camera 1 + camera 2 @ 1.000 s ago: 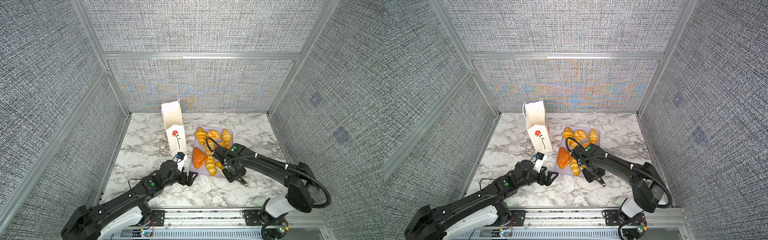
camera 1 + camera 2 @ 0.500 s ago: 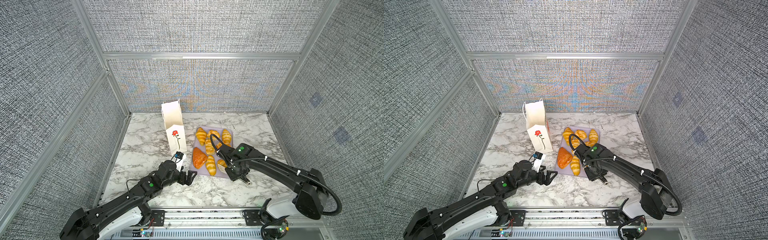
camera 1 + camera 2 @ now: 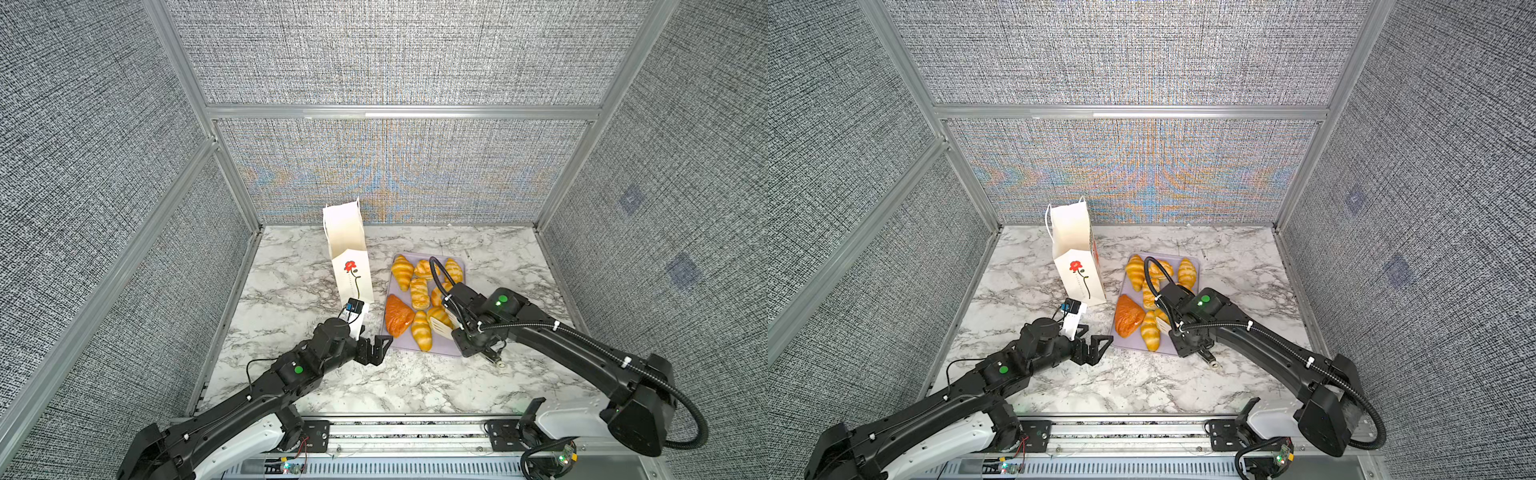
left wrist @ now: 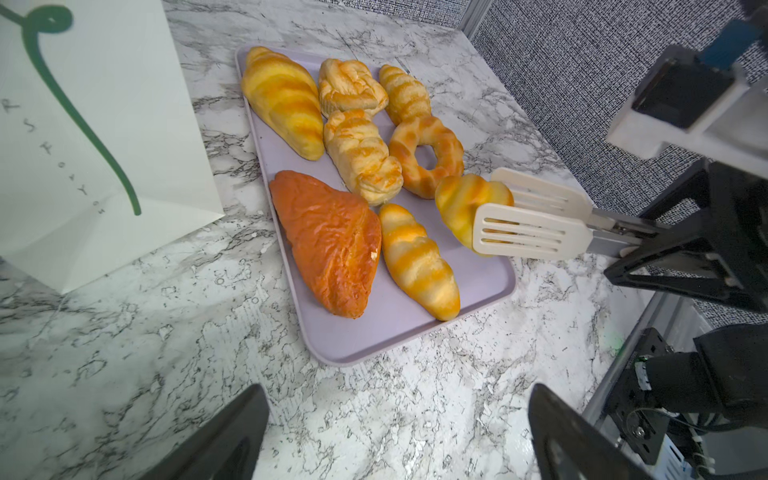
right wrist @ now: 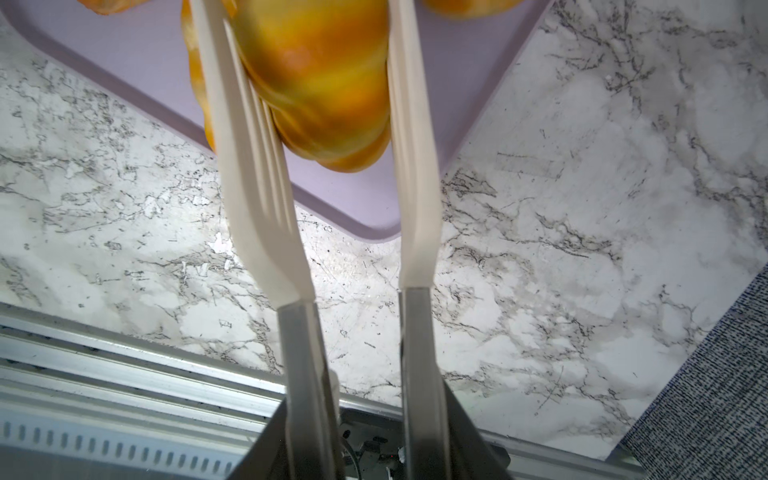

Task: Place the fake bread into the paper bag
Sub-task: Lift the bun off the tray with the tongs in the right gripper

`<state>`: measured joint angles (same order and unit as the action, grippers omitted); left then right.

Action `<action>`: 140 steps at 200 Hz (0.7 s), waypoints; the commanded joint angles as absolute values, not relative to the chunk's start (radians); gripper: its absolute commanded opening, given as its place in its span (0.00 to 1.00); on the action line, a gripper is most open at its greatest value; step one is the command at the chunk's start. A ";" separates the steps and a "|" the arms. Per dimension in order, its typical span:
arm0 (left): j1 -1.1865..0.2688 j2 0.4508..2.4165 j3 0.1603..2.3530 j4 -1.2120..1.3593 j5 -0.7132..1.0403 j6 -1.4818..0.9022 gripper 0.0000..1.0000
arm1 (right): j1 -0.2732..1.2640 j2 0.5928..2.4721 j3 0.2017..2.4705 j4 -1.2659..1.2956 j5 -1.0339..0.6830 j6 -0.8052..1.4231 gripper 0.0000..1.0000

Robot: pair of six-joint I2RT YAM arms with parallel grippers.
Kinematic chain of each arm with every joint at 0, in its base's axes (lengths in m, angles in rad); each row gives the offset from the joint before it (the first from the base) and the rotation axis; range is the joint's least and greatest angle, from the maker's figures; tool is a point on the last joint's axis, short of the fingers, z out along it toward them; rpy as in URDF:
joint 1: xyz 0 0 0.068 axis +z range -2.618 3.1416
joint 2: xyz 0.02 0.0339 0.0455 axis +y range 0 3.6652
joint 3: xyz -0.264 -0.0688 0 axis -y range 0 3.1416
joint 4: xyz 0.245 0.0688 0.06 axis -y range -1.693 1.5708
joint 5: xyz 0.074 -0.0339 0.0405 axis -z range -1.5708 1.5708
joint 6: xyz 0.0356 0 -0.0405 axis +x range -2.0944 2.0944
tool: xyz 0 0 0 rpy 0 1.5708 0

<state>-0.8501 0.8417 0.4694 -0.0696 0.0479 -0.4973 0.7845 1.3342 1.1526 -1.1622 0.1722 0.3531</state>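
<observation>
Showed, in a top view, left gripper (image 3: 380, 349) spread just short of the paper bag (image 3: 351, 266). Found, from the left wrist, all eight fake bread (image 4: 361, 158) pieces unbagged, ahead on the tray (image 4: 395, 332). Caught, from the right wrist, right gripper (image 5: 365, 436) clamping tongs (image 5: 257, 187) pinched round one croissant (image 5: 324, 75).

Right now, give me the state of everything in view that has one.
paper bag, upright, mouth open.
left gripper, open, empty.
right gripper, shut on the tongs.
tongs, closed on the gripped croissant.
gripped croissant, pinched between the blades, over the tray.
tray, flat on the table.
other pastries, seven lying loose on the tray.
</observation>
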 commanded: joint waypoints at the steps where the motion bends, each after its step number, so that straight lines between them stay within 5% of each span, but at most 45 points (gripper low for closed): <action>1: -0.849 0.854 0.486 -0.025 0.039 -0.480 0.99 | 0.774 1.327 1.170 -1.125 0.163 0.315 0.42; 140: -0.839 0.993 0.727 -0.158 -0.151 -0.456 0.99 | 0.633 1.322 1.250 -0.978 -0.037 0.101 0.41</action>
<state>-0.8455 0.9779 0.6941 -0.1196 -0.1040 -0.4709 0.6498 1.3273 1.2327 -1.0332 0.0292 0.1589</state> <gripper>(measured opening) 0.991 0.417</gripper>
